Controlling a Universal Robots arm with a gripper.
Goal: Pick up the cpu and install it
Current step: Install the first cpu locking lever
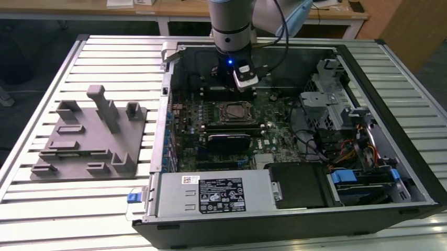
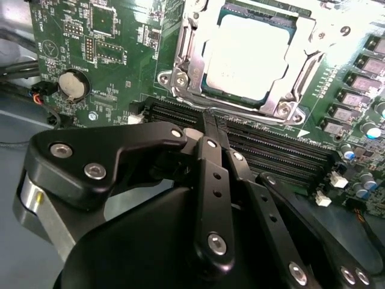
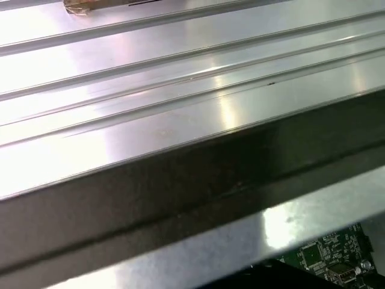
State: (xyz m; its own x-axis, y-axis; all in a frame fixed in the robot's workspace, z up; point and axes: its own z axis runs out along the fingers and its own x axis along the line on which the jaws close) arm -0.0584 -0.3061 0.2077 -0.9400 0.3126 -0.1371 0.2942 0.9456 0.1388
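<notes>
A: What is the surface point(image 1: 84, 209) like?

B: It is silver metal with long grooves. An open computer case point(image 1: 293, 219) lies flat on it. A grey plastic block point(image 1: 91, 141) sits on it too, on the exterior view's left of the case. Behind, there is a pale wooden desk point(image 1: 175, 10) and a dark floor.

A: Where is the cpu point(image 2: 249, 57)?

B: It sits in the socket point(image 2: 180, 54) on the green board point(image 2: 66, 48), inside the metal frame. In the exterior view, the socket is near the middle of the case.

A: How does it look?

B: It is a flat square with a shiny silver-grey top. The light makes it look almost white.

A: And the tool point(image 2: 207, 135)?

B: In the second wrist view, its black fingers point(image 2: 213, 192) are pressed together with nothing between them. It hangs just beside the socket, over the long black slots point(image 2: 271, 150), and it does not touch the cpu. In the exterior view, the tool point(image 1: 241, 83) hangs from the arm point(image 1: 231, 26) above the board.
</notes>
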